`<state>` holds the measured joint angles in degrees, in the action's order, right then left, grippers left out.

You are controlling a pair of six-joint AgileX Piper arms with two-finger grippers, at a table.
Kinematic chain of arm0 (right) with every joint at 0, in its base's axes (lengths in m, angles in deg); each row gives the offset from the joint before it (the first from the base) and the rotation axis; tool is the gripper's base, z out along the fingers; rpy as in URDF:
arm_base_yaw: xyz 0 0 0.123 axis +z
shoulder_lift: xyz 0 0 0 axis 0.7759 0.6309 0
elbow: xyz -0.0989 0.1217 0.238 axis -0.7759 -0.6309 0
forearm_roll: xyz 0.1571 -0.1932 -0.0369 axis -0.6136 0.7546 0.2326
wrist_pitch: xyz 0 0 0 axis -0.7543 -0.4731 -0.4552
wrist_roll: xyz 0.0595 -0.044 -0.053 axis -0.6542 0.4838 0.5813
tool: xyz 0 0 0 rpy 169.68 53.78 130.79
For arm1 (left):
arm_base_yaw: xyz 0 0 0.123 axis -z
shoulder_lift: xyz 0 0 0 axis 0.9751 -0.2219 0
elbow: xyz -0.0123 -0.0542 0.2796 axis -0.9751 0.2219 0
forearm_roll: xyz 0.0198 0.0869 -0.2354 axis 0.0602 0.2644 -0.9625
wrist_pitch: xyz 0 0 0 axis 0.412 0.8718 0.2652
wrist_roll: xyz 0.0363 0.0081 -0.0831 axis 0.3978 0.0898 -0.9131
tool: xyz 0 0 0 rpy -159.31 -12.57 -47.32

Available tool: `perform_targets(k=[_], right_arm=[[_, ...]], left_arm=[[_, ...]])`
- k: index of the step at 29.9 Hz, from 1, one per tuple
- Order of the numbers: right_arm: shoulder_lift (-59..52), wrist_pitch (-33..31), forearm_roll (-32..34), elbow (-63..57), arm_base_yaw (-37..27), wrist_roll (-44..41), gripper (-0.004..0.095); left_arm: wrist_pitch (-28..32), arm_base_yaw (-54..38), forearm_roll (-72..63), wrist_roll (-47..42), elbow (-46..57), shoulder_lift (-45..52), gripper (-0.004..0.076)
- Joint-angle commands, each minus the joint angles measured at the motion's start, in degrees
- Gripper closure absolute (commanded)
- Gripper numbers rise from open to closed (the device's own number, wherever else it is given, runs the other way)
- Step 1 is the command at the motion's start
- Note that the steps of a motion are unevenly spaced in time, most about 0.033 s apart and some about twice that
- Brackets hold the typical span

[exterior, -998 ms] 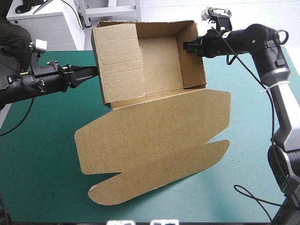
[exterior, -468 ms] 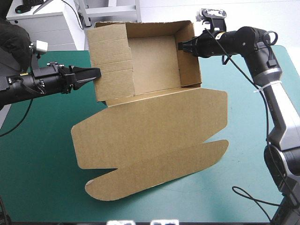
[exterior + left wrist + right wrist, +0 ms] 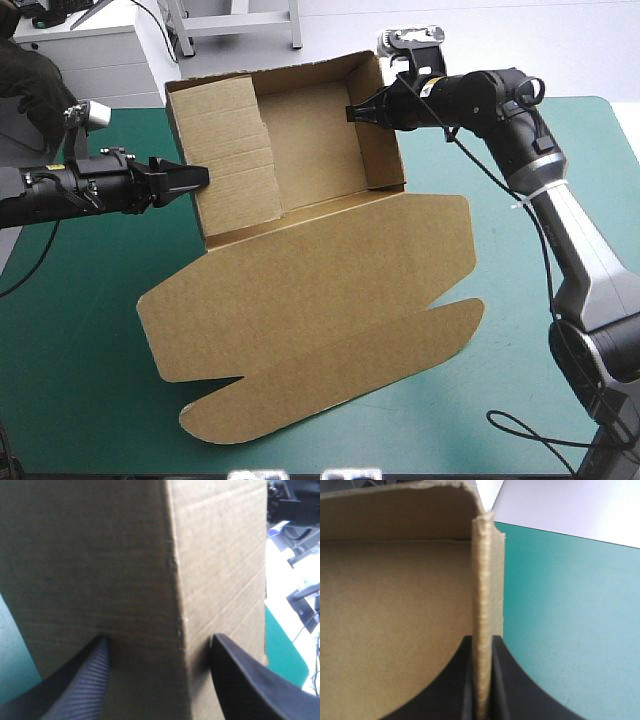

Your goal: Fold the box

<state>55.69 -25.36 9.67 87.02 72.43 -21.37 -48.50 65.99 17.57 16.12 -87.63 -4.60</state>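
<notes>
Box [image 3: 300, 290] with walls raised, lid unfolded and hanging above the surface [image 3: 80, 350]. Right end effector [image 3: 481, 640] clamps one wall; left end effector [image 3: 159, 637], spread wide, has a corner between its fingers.

A robotics lab: teal-green covered table [image 3: 70, 400], grey cabinet [image 3: 110, 60] beyond.

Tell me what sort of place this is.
Probably a robot lab workbench: two arms work over a teal-green table cover, the right gripper shut on a wall of the brown box, the left gripper open at its opposite wall.
</notes>
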Motion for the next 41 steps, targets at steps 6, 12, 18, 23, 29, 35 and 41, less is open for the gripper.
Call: perform_targets(k=[6, 12, 18, 23, 29, 35, 41], right_arm=[[-3.08, 5.88, 5.12, 1.77, 7.08, -5.97, 0.0907], [-3.08, 6.38, 5.09, 1.88, 9.18, -7.18, 0.0907], [-3.08, 3.81, 5.30, 1.88, 9.18, -7.45, 0.0907], [-3.08, 2.20, 5.63, 1.88, 9.18, -7.45, 0.0907], [-3.08, -2.83, 12.36, 1.88, 9.18, -9.25, 0.0907], [-3.08, -9.65, 19.73, 1.69, 9.18, -10.39, 0.0908], [-3.08, -19.98, 25.82, 1.69, 9.06, -10.28, 0.0908]], left_arm=[[1.69, 0.30, 10.67, -10.11, -1.62, 1.68, 0.0299], [5.31, 0.30, 19.06, -15.16, -1.62, 1.68, 0.0300], [6.52, 0.30, 22.39, -15.43, -1.62, 1.68, 0.0438], [7.07, 0.30, 22.62, -16.30, -1.62, 1.68, 0.0589], [8.07, 2.34, 24.30, -16.12, -1.62, 1.68, 0.0731], [16.43, 12.67, 36.34, -22.91, -1.62, 1.36, 0.0731], [23.99, 21.58, 38.91, -23.39, -1.62, -1.60, 0.0731]])
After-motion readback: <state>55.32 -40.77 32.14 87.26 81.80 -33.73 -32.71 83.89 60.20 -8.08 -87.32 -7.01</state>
